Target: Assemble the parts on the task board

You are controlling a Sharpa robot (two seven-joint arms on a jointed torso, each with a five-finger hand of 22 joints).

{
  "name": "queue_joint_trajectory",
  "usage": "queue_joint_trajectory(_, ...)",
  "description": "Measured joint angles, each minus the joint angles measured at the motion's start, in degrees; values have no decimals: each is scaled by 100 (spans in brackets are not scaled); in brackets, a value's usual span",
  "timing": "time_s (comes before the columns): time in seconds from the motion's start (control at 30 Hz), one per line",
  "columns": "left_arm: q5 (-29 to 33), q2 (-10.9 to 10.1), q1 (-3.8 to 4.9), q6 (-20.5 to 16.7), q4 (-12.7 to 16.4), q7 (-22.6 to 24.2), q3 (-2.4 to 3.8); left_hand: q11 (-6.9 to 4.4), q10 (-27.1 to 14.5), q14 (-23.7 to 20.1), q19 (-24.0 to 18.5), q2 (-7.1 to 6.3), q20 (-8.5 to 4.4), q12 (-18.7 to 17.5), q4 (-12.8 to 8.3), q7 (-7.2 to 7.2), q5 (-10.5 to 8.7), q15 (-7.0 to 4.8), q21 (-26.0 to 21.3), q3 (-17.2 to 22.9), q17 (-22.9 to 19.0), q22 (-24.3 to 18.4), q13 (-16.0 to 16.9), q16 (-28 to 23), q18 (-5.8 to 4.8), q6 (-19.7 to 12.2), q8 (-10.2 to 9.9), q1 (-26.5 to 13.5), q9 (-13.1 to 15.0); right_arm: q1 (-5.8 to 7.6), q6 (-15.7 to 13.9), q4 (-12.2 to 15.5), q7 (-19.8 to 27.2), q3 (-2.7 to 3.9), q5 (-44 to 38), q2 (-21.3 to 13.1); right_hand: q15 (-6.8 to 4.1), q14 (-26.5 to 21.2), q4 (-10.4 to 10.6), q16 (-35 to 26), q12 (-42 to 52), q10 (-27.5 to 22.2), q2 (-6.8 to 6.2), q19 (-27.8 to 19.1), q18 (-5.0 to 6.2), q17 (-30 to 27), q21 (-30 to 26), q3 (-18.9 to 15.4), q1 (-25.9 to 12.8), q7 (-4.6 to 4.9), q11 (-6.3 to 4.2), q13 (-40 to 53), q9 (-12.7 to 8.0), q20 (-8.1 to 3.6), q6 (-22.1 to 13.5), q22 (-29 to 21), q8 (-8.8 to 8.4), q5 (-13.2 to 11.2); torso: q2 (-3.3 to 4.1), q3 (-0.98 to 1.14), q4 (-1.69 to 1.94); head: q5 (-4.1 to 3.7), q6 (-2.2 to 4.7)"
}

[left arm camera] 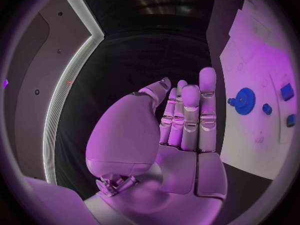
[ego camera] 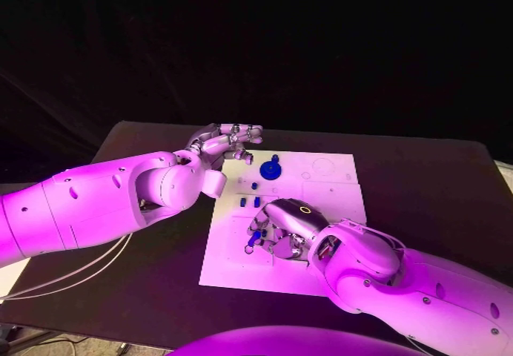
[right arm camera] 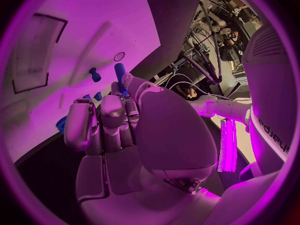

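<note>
Board: your flat white task board (ego camera: 321, 178) lies mid black desk (ego camera: 428, 193).
Gear: round blue toothed gear (left arm camera: 244, 101) sits on it.
Right hand (ego camera: 280, 226): pinches a slim blue peg (right arm camera: 119, 74), plain in your right wrist view.
Left hand (ego camera: 227, 141): fingers straight, holding nothing.

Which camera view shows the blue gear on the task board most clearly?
The left wrist view: the blue gear lies unobstructed on the task board, with its teeth visible. The head view shows it smaller, beside the left hand.

black table (ego camera: 428, 185), white task board (ego camera: 331, 185) lying flat at its middle
</note>
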Motion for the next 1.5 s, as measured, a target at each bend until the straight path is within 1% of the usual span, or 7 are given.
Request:
queue_joint_trajectory(0.1,0,12,0,1,-5,0,0,0,0,0,0,0,0,0,0,0,0,0,0,0,0,0,0,0,0,0,0,0,0,-13,40,-50,30,-11,0,45,0,0,0,0,0,0,7,0,0,4,0,0,-19,0,0,0,-3,0,0,-3,-5,0,3,8,0,4,-3)
queue_joint_trajectory(0.9,-1,11,0,10,-17,-4,1,0,0,0,0,0,0,0,0,0,0,0,0,0,1,-7,-1,0,0,0,-1,0,0,-31,255,-190,77,-60,-128,149,0,0,-17,23,-44,0,-22,0,0,10,0,15,-81,0,0,-3,-2,0,-19,-4,-10,-10,-1,2,7,27,-49)
queue_joint_trajectory(1.37,-1,-6,0,14,-15,-11,1,0,0,0,0,0,0,0,0,0,0,0,0,0,1,-7,-2,0,1,0,-1,0,0,-25,356,-222,25,-137,-577,252,0,0,-26,23,-73,0,-37,0,0,16,0,22,-96,16,0,2,-5,0,-36,-4,-43,14,-2,0,6,14,-49)
queue_joint_trajectory(1.4,-1,-6,0,14,-15,-12,1,0,0,0,0,0,0,0,0,0,0,0,0,0,1,-7,-2,0,0,0,-1,0,0,-25,364,-221,19,-142,-607,260,0,0,-26,23,-73,0,-37,-1,0,11,0,22,-96,39,0,2,-5,0,-59,-15,-58,14,-2,1,6,14,-49)
queue_joint_trajectory(1.43,-1,-6,0,14,-15,-12,1,0,0,0,0,0,0,0,0,0,0,0,0,0,1,-6,-2,0,0,0,-1,0,0,-24,369,-220,15,-147,-628,266,0,0,-26,23,-95,1,-80,-23,0,-2,0,22,-148,67,0,4,-12,23,-89,-30,-90,14,-2,-1,6,14,-48)
queue_joint_trajectory(1.47,-1,-6,0,14,-15,-13,1,0,0,0,0,0,0,0,0,0,0,0,0,0,1,-7,-2,0,0,0,-1,0,0,-23,375,-219,11,-153,-648,271,5,1,-26,20,-151,15,-97,-45,0,-29,0,22,-227,84,-26,5,-29,45,-171,-61,-131,40,-3,-2,6,13,-48)
queue_joint_trajectory(1.5,-1,-6,0,14,-15,-13,1,0,0,0,0,0,0,0,0,0,0,0,0,0,1,-7,-2,0,0,0,-1,0,0,-23,382,-219,7,-159,-666,275,46,0,-23,-5,-206,7,-122,-65,0,-59,-22,20,-303,102,-72,4,-47,64,-247,-96,-160,49,-3,-3,6,12,-47)
